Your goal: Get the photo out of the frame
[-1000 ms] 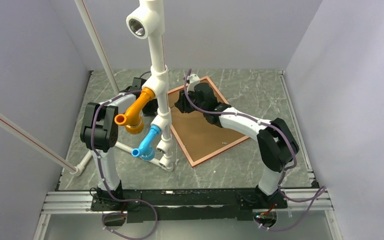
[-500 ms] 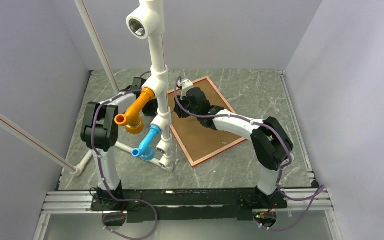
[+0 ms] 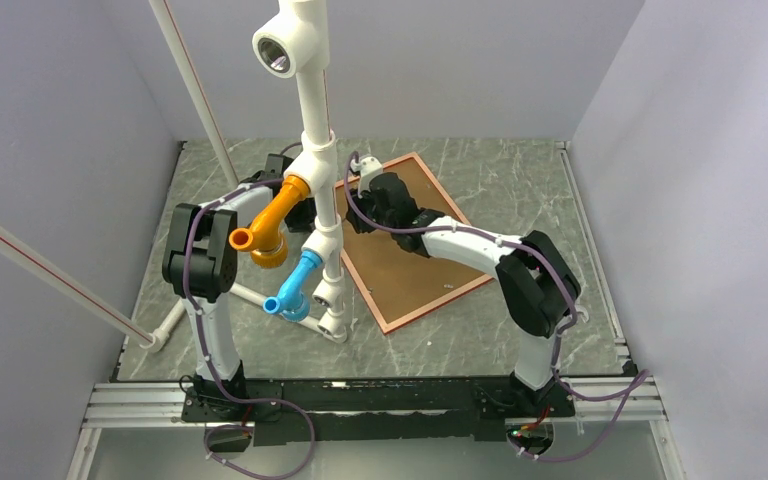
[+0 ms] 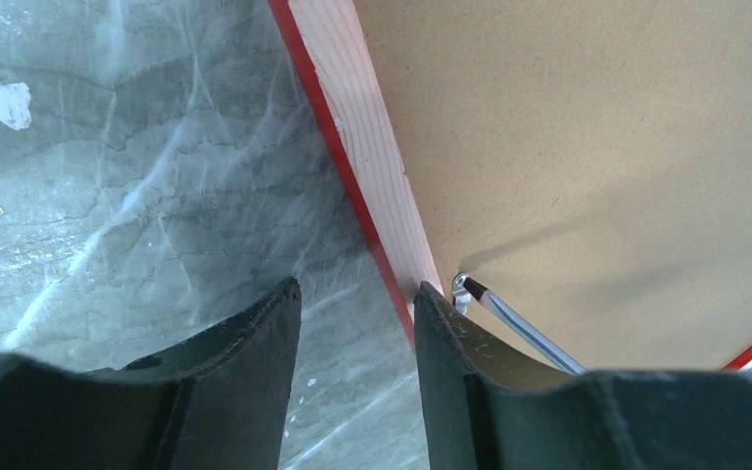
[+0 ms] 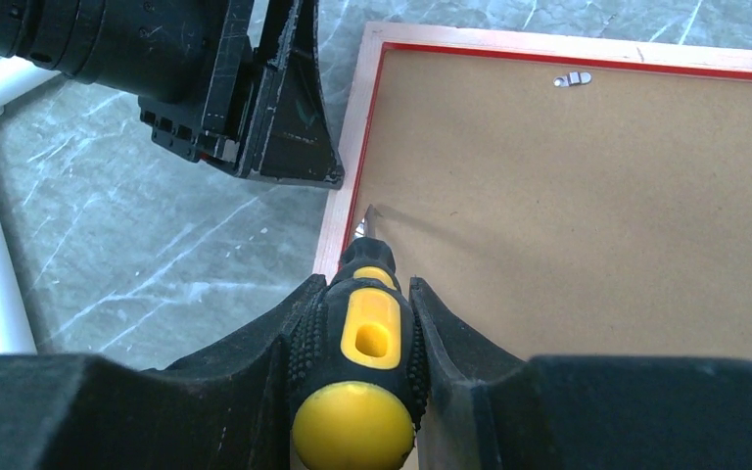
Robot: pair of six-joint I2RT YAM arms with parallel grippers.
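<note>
Prying back the little metal tab (image 4: 461,286) looks to us like the step in hand. The frame (image 4: 367,147) lies face down on the counter (image 4: 137,196), its brown backing board (image 5: 587,196) upward. The photo cannot be seen; we judge it sits beneath that board, inside the frame. Our right hand (image 5: 364,284) is clamped around the black-and-yellow handle of a screwdriver (image 5: 370,338), whose tip rests at the tab where the board meets the frame's pale wooden rim. Our left hand (image 4: 355,294) is spread with nothing pinched. One finger is over the counter just outside the red edge and the other is at the rim beside the tab, though we cannot tell whether it presses down or only hovers. To do this well, we should get the blade flat under or against the tab and swing it sideways off the board, not lever upward, because the thin board could dent or the tip could skip across it. The left hand would serve best bearing down on the rim so the frame does not slide on the smooth counter as the right pushes. We should keep the push short and controlled and directed away from the left finger, which is very near the blade. Another tab (image 5: 573,78) shows on the far edge of the board and would likely need the same treatment before the board can lift.
</note>
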